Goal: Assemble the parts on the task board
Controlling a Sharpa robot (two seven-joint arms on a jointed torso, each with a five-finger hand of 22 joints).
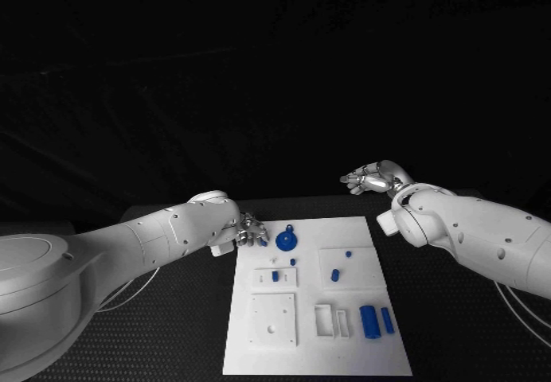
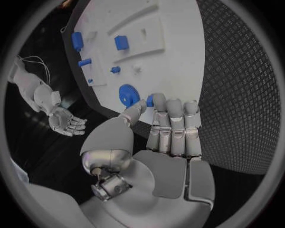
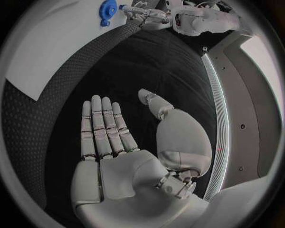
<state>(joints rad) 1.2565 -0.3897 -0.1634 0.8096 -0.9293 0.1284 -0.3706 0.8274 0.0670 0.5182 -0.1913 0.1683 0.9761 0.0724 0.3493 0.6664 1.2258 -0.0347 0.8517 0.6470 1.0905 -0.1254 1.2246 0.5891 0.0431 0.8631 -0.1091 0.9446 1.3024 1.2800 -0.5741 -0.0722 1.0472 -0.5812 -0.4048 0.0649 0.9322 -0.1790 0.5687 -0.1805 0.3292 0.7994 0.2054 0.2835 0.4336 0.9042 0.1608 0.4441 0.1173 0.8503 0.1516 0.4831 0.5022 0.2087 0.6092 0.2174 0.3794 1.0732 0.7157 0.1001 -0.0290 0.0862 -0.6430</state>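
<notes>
The white task board (image 1: 345, 362) lies mid-table. Near its far left corner a round blue disc part (image 1: 286, 237) (image 2: 128, 95) (image 3: 108, 9) rests on it. My left hand (image 1: 248, 231) (image 2: 169, 128) hovers beside that disc and pinches a small blue part (image 2: 150, 100) between thumb and fingers. Small blue pegs (image 1: 334, 275) (image 2: 115, 70) stand in white blocks mid-board. Two blue cylinders (image 1: 369, 321) lie near the board's right front. My right hand (image 1: 369, 179) (image 3: 118, 137) is raised beyond the board's far right corner, fingers together and partly curled, holding nothing.
White frames (image 1: 325, 320) and a flat white square plate (image 1: 273, 318) sit on the board's near half. Black textured table (image 1: 470, 342) surrounds the board. Thin cables (image 1: 135, 285) hang under my left arm.
</notes>
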